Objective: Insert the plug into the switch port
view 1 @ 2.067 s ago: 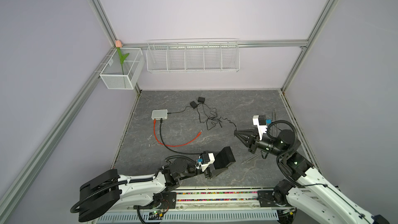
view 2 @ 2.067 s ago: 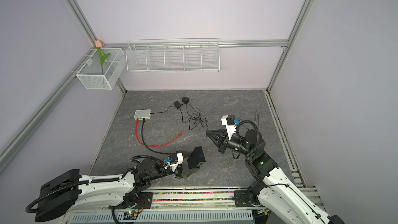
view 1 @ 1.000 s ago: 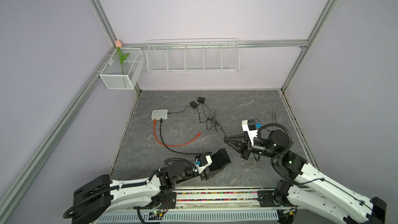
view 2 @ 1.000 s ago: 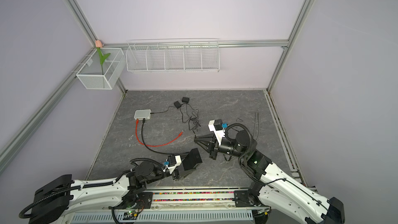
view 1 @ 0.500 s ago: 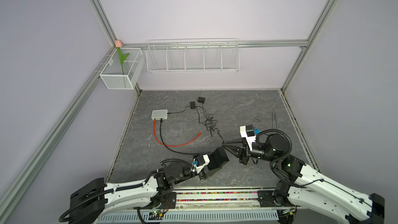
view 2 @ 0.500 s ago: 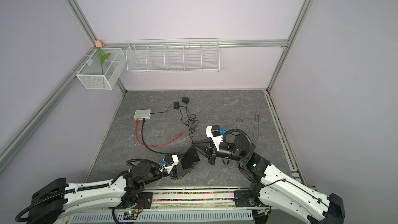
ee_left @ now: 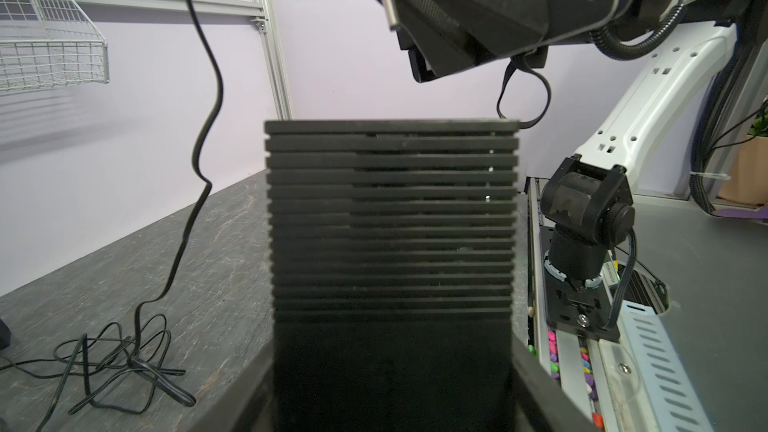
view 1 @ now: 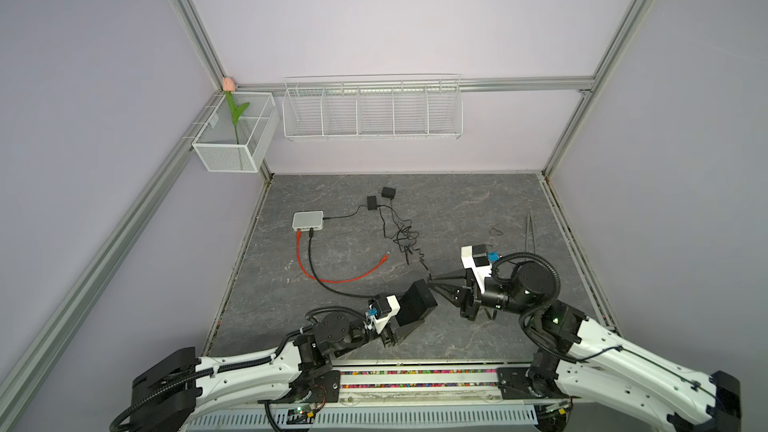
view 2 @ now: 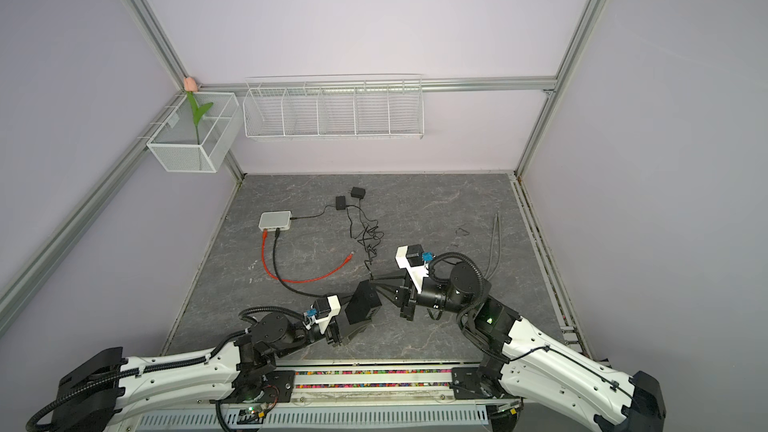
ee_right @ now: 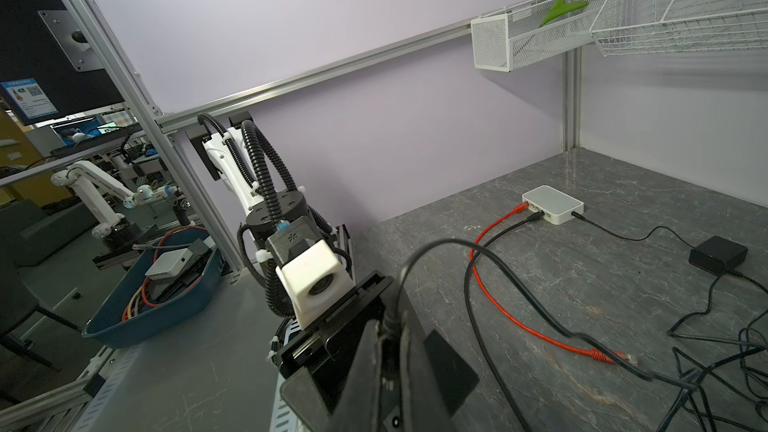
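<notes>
My left gripper is shut on a black ribbed switch and holds it above the table's front middle. My right gripper is shut on a black plug, and its black cable trails back over the table. In the left wrist view the plug's metal tip sticks out of the right gripper, just above the switch's far edge. The switch port is hidden in every view.
A white switch lies at the back left with a red cable and a black cable plugged in. Two black adapters and a tangle of cable lie mid-table. Thin rods lie at the right edge.
My right gripper has swung left and down with the plug, up to the switch's far edge, dragging its cable. The left gripper has drawn the switch slightly left.
</notes>
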You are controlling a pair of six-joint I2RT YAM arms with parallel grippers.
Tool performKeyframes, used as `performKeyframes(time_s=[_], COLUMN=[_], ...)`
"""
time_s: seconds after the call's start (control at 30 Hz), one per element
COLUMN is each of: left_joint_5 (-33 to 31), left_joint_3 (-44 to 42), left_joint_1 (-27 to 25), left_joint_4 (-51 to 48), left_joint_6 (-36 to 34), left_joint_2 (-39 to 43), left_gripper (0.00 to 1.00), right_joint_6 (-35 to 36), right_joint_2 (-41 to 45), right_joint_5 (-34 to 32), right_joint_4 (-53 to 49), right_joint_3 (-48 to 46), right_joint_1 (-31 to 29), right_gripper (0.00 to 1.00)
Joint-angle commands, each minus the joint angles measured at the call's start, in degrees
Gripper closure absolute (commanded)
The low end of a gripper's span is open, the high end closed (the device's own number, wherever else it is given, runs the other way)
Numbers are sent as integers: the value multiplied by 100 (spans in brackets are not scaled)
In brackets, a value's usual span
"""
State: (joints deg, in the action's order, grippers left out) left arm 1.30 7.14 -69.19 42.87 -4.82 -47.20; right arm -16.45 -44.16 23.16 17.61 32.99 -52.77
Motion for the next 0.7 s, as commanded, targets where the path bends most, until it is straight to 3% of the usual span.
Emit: performKeyframes(time_s=[0.0,0.67], left_joint_5=[-117,-318], left_joint_3=[-32,-46], left_joint_1=[-26,-25], left_joint_4=[141,124], left_joint_6=[70,116], left_joint_2=[117,185], left_gripper=[100,100], right_joint_6=[51,66], right_joint_2=[13,-311], right_joint_5=[-62,-145], right_joint_4=[252,375], right_joint_3=[-79,-135], right_joint_1=[-59,-128], right_gripper=[92,92])
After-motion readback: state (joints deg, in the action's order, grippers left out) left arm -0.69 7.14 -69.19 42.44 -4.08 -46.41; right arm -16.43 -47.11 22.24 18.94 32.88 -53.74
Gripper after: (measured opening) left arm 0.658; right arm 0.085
